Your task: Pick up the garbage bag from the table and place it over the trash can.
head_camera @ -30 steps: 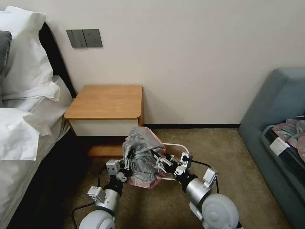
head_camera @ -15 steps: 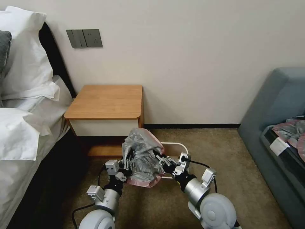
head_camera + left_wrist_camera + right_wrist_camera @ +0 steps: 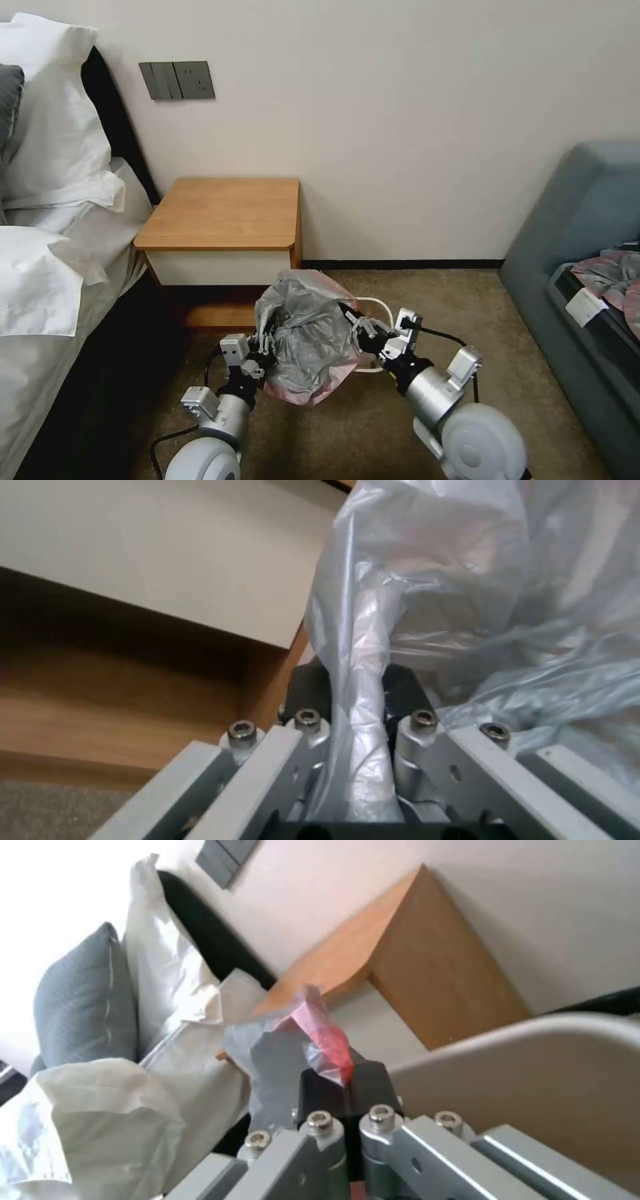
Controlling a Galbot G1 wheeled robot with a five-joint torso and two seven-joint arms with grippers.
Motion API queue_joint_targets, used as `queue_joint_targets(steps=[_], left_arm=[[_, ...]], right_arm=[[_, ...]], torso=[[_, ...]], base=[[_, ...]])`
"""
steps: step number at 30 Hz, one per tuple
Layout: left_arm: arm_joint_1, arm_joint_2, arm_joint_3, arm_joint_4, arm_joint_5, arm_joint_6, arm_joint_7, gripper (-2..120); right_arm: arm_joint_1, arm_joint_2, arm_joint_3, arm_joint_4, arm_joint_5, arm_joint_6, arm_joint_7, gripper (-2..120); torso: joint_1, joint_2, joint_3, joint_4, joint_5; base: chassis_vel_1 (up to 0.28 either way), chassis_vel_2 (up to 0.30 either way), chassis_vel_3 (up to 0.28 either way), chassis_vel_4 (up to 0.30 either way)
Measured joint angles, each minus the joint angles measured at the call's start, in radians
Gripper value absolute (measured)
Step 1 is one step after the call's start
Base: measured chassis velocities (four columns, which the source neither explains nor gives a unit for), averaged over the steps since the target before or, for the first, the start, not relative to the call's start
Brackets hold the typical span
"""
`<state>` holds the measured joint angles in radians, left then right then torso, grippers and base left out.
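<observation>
- You are holding the garbage bag (image 3: pixel 308 339) up off the floor between both grippers, in front of the table (image 3: pixel 223 212) and low over the carpet (image 3: pixel 413 293).
- Your left gripper (image 3: pixel 261 349) is sitting at the bag's left side; in the left wrist view its fingers (image 3: pixel 308 740) are clamping the trash can's rim through grey plastic (image 3: pixel 357 690) that is running straight up out of them.
- Your right gripper (image 3: pixel 357 327) is sitting at the bag's right side; in the right wrist view its black pads (image 3: pixel 319 1095) are pinching together on the bag's pink edge (image 3: pixel 320 1032).
- The bag is bulging between the two grips, crumpled and grey, with its pink edge sagging along the bottom.
- The trash can (image 3: pixel 377 308) is standing on the carpet just behind and to the right of the bag; you are seeing only part of its cream rim past the plastic, and the bag is spread over only the left part of that rim.
- In the right wrist view the can's rim (image 3: pixel 533 1050) is lying just beside the closed fingers.
- The table's top is showing bare wood.
</observation>
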<state>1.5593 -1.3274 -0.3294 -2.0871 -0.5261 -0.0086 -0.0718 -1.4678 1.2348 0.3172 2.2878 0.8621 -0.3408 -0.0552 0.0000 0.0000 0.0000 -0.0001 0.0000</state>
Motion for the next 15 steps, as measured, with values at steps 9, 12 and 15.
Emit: queue_joint_targets(steps=[9, 12, 15], left_arm=[[-0.001, 0.004, -0.013, 0.000, -0.023, 0.003, -0.005, 6], [-0.001, 0.006, -0.021, -0.002, -0.031, 0.004, -0.005, 6], [-0.002, 0.007, -0.029, -0.003, -0.037, 0.004, -0.005, 6]], right_arm=[[0.009, -0.027, 0.043, 0.014, 0.047, -0.003, 0.042, 0], [0.008, -0.031, 0.052, 0.016, 0.056, -0.005, 0.055, 0], [0.008, -0.035, 0.062, 0.016, 0.057, -0.006, 0.059, 0]], torso=[[0.000, 0.000, 0.000, 0.0001, 0.0001], [0.000, 0.000, 0.000, 0.0000, 0.0001], [0.000, 0.000, 0.000, 0.0000, 0.0001]], base=[[0.000, 0.000, 0.000, 0.000], [0.000, 0.000, 0.000, 0.000], [0.000, 0.000, 0.000, 0.000]])
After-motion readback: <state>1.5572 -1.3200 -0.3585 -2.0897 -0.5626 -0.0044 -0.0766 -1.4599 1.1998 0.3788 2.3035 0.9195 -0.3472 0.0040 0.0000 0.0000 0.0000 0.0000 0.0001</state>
